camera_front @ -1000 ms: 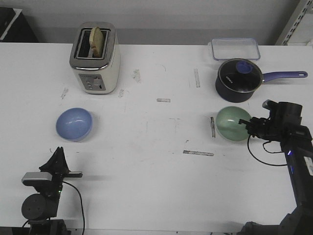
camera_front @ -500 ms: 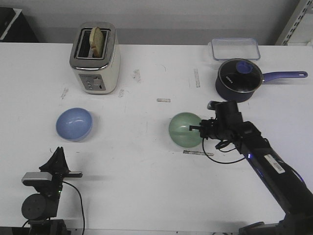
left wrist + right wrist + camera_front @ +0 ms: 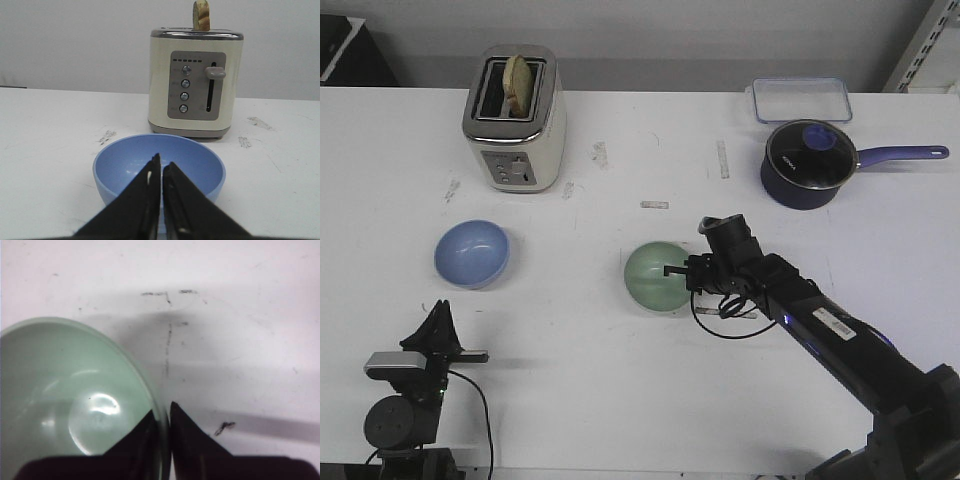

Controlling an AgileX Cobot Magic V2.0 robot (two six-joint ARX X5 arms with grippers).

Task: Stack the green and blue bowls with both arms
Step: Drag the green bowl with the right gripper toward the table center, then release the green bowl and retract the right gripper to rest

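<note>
The right arm reaches across the white table, its right gripper pinched on the rim of the green bowl, one finger inside the wall and one outside. The bowl sits near the table's middle, tipped toward the camera; whether it rests on the surface or hangs just above it is hard to tell. The blue bowl stands upright well to the left, in front of the cream toaster. The left gripper, at the near left corner, points at that bowl with its fingers pressed together, holding nothing. A navy saucepan stands at the far right.
</note>
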